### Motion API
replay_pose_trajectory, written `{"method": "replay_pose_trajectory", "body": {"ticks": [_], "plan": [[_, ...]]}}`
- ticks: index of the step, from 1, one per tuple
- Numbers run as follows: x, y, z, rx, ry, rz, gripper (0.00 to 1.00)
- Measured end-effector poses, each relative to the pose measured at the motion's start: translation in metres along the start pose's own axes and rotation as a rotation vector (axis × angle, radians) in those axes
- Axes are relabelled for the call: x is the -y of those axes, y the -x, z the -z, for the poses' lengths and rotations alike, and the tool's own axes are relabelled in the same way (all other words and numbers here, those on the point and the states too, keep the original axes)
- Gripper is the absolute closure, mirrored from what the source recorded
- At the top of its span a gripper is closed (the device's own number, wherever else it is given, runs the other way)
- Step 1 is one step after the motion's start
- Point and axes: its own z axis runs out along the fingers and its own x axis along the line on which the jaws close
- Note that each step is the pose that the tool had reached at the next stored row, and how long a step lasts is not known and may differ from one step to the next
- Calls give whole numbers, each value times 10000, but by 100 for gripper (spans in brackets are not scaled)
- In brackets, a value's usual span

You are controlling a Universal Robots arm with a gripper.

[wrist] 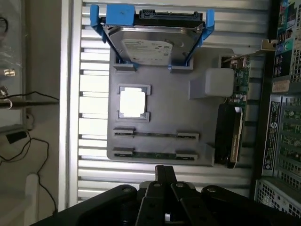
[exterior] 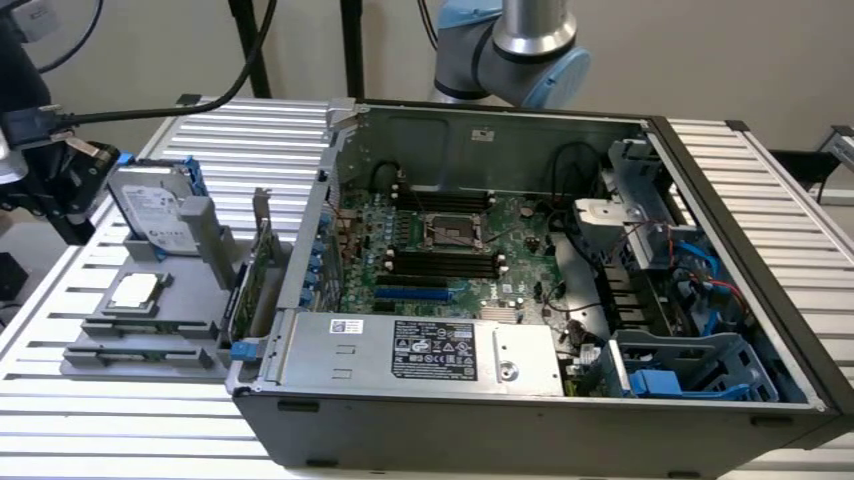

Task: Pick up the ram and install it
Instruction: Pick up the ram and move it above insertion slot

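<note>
Slatted counter (wrist: 94,174) beside an open computer case (exterior: 534,430): clenched on nothing, my pincer (wrist: 164,170) is hovering near the ram (wrist: 155,154), which is lying straight ahead in the grey tray's (wrist: 164,113) nearest holder, at the exterior view's lower left, its long axis crosswise to my reach.

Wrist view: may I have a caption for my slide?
Gripper facing grey tray holding ram, processor and hard drive.

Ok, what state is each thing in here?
Computer case: side open.
Ram: resting in the gray tray's holder, not gripped.
Black slots: look empty.
Hard drive: propped in its blue bracket on the tray.
Processor chip: seated in its tray recess.
Green card: standing on edge at the tray's side.
Gripper: off the ram, nearest it.
</note>
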Motion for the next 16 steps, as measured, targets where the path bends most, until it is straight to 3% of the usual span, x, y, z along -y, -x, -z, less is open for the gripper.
{"method": "replay_pose_trajectory", "body": {"ticks": [16], "plan": [[0, 0, -41, 1, -24, 2904, 89]]}}
